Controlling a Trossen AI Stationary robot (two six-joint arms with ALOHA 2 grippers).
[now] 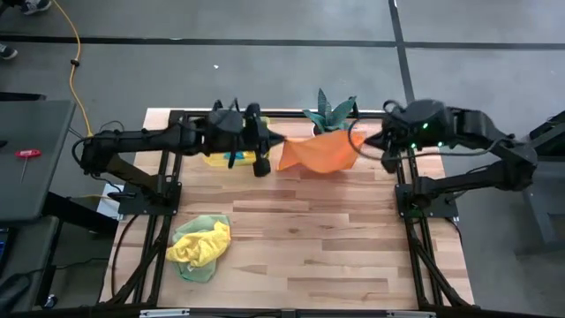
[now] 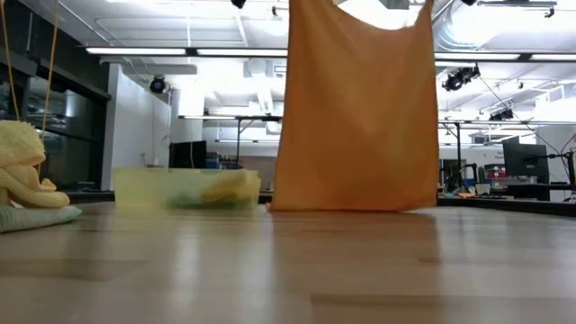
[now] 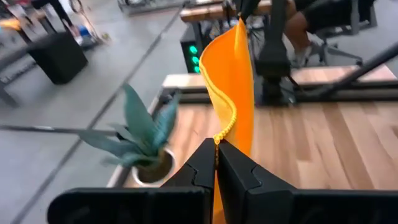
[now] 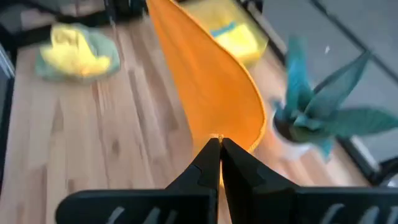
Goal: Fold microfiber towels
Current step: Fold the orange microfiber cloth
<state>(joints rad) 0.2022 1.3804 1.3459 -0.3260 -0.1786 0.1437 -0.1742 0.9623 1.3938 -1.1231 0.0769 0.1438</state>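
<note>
Cloth this limp, the orange towel sags between left tool and right tool, each pinching a top corner, its hem brushing the tabletop.

A potted plant and a yellow bin stand on the wooden table.

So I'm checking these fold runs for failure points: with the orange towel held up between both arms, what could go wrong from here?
The left gripper and right gripper each pinch only a thin bit of the orange towel's edge, so a corner might slip free. The towel hangs close to the potted plant and could snag on its leaves. Its lower edge reaches the table, so it may drag or bunch.
</note>
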